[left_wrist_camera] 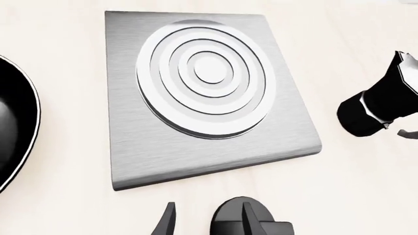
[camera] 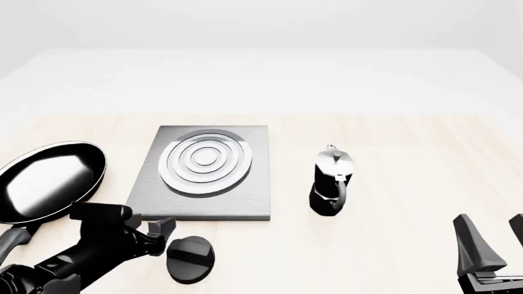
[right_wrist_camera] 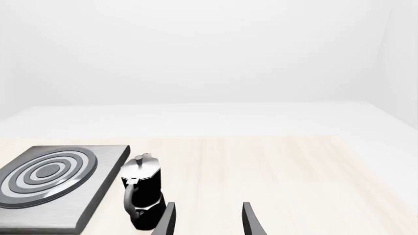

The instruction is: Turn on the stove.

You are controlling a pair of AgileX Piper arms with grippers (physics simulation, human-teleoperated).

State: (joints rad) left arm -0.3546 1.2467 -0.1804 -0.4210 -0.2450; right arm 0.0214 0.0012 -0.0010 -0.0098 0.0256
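Observation:
The stove (camera: 245, 202) is a flat grey metal slab with a ringed silver burner (camera: 204, 160) on top. Its black round knob (camera: 190, 258) lies on the table just in front of the slab's near left corner. My left gripper (camera: 161, 236) is open and sits right beside the knob on its left. In the left wrist view one fingertip (left_wrist_camera: 251, 218) overlaps the knob (left_wrist_camera: 225, 218), the other fingertip stands off to the side, and the stove (left_wrist_camera: 150, 156) lies beyond. My right gripper (camera: 490, 228) stands open at the near right, holding nothing.
A shiny black frying pan (camera: 49, 180) lies left of the stove, its handle passing near my left arm. A black-and-silver moka pot (camera: 331, 184) stands upright right of the slab; the right wrist view shows the pot (right_wrist_camera: 140, 188) too.

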